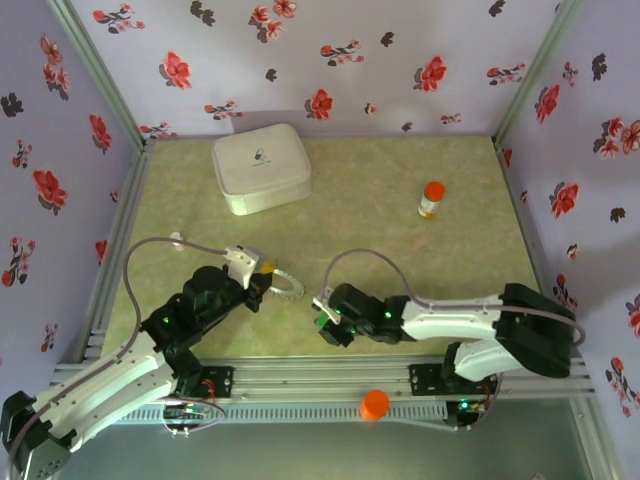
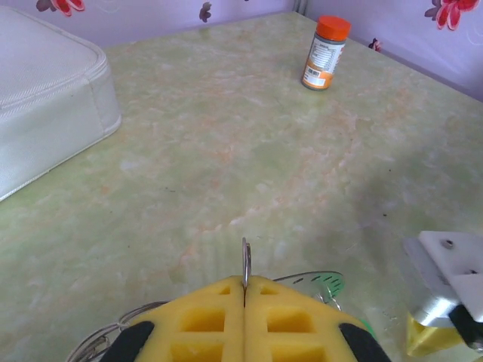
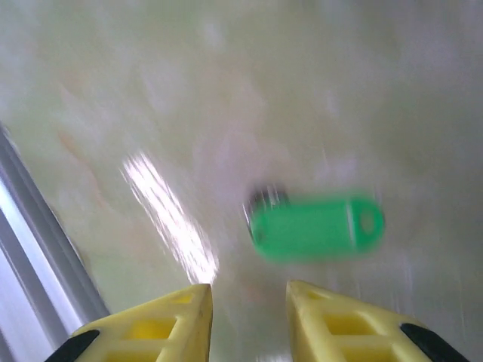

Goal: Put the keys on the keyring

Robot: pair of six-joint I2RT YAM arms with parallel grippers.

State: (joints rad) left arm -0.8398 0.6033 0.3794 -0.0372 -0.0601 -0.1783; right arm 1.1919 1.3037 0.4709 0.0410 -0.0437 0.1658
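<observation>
Near the front edge of the table (image 1: pixel 400 260), just right of centre, the right gripper (image 3: pixel 249 320) hangs over the green key (image 3: pixel 315 226), its yellow pads parted with nothing between them. To the left, the left gripper (image 2: pixel 244 302) is clenched on the keyring (image 2: pixel 245 260). A sliver of the metal rim shows edge-on between the pads, and from overhead the loop reaches towards the right arm.

The key lies on the table just beyond the right fingertips, slightly right of their gap and apart from both. In the blurred right wrist view its long axis runs across the picture, with what looks like a hole at the right end and a dark stub at the left. From overhead it is too small to read its heading.

The step in hand appears to be picking up this key. To do it well, the gripper likely needs to centre over the green head and turn so the pads close across its narrow width, leaving the holed end free for threading. A skewed pinch could flick the flat tag away.
</observation>
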